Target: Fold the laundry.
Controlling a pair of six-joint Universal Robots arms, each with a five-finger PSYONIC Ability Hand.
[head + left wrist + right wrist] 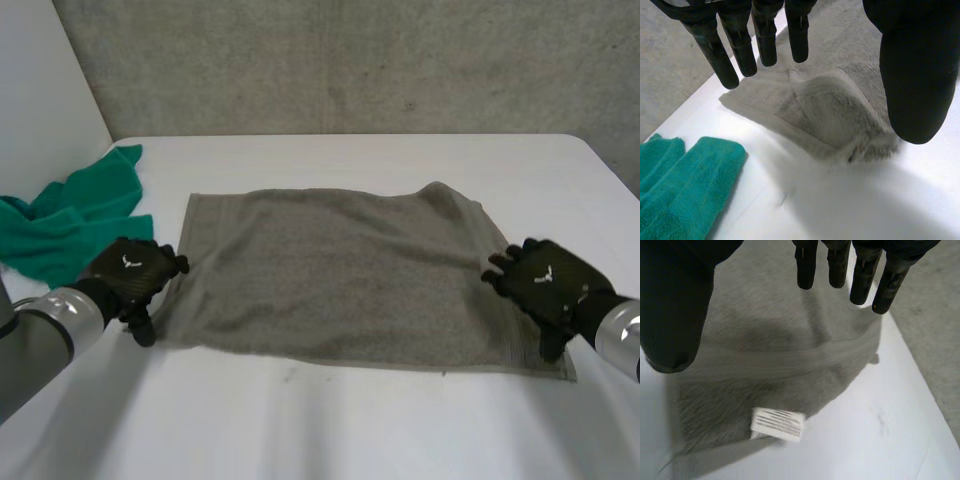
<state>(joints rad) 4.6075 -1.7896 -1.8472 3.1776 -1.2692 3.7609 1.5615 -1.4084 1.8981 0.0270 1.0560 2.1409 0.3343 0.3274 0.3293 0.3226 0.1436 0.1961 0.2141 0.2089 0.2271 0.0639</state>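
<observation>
A grey towel (330, 275) lies spread flat on the white table (330, 430). My left hand (130, 272) hovers over its near left corner, fingers straight and open, holding nothing. In the left wrist view the fingers (740, 45) hang above the towel's rumpled corner (825, 120). My right hand (545, 285) is open over the towel's near right corner. In the right wrist view its fingers (860, 275) spread above the towel (765, 360), whose white label (777, 424) lies under the palm.
A green cloth (70, 220) is bunched at the table's left edge, beside my left hand, also seen in the left wrist view as green cloth (680, 190). A grey wall (350, 60) stands behind the table.
</observation>
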